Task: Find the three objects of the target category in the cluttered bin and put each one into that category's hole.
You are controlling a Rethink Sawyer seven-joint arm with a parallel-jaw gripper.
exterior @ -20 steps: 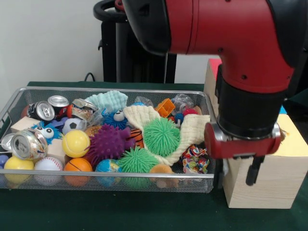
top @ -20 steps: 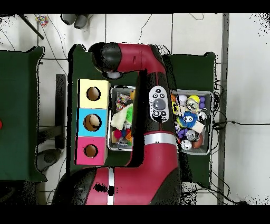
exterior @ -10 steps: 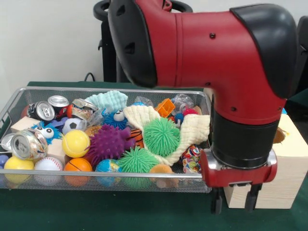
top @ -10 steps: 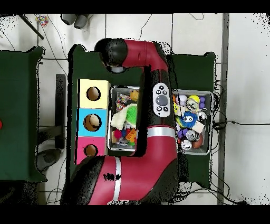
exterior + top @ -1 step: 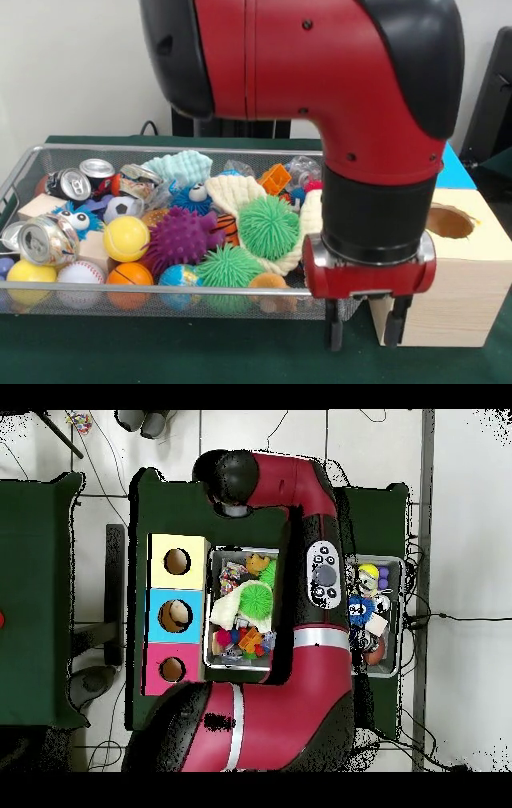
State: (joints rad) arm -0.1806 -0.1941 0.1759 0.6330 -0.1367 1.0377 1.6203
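Tool: the tool [image 5: 362, 330] hung from the red and black arm [image 5: 320, 72] at about 5 o'clock in the front view, its two dark fingers [image 5: 334, 334] spread apart with nothing between them.
Tool position: it sat low in front of the wire bin's [image 5: 160, 300] near corner, just beside the wooden box [image 5: 456, 296], above the green bench [image 5: 160, 352].
Bin contents: a green spiky ball [image 5: 270, 226] lay in the bin's right part on a cream cloth [image 5: 240, 192]; a purple spiky ball [image 5: 181, 236] was at its 9 o'clock and a second green spiky ball [image 5: 228, 268] at its 7 o'clock.
Balls: a yellow tennis ball [image 5: 126, 238], a small basketball [image 5: 129, 276] and a baseball [image 5: 80, 274] crowded the 8 o'clock corner.
Cans: crushed drink cans [image 5: 48, 240] lay along the 9 o'clock side.
Box: the box's yellow top showed one round hole [image 5: 448, 222].
Overhead: the arm covered the middle of the bin [image 5: 395, 564]; three holes lay in a row, in yellow [image 5: 177, 561], blue [image 5: 175, 616] and pink [image 5: 172, 669] panels, at the bin's 9 o'clock side.
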